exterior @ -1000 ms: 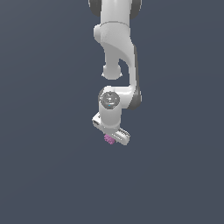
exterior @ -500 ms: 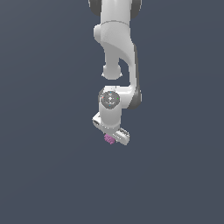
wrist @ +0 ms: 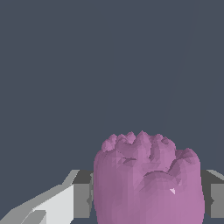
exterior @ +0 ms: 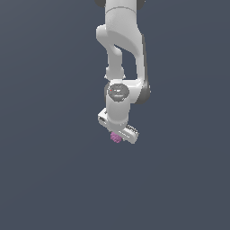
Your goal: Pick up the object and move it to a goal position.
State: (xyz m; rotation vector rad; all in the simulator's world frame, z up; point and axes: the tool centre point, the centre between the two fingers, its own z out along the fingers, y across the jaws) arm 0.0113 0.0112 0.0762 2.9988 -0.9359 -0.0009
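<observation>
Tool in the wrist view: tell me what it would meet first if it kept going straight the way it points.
The tool already has the pink lump between its fingers. Beyond the lump, both views show only plain dark grey, so the way looks free. Depth is unclear, and a flat surface of that colour could lie ahead unseen.

White Panda arm (exterior: 121, 49) enters from top center of the frame and hangs straight down, ending a little below frame center. Round grey wrist joint cap (exterior: 118, 92) faces the camera at mid-frame. Gripper (exterior: 120, 134) points down, just right of center. Small pink-purple knobbly lump (exterior: 116, 137) sits at the gripper's lower tip, touching it, poking out on the exterior view's left side, partly hidden by the white gripper body. Finger positions too small to tell. Background is plain dark grey-blue all around, no visible edges.
</observation>
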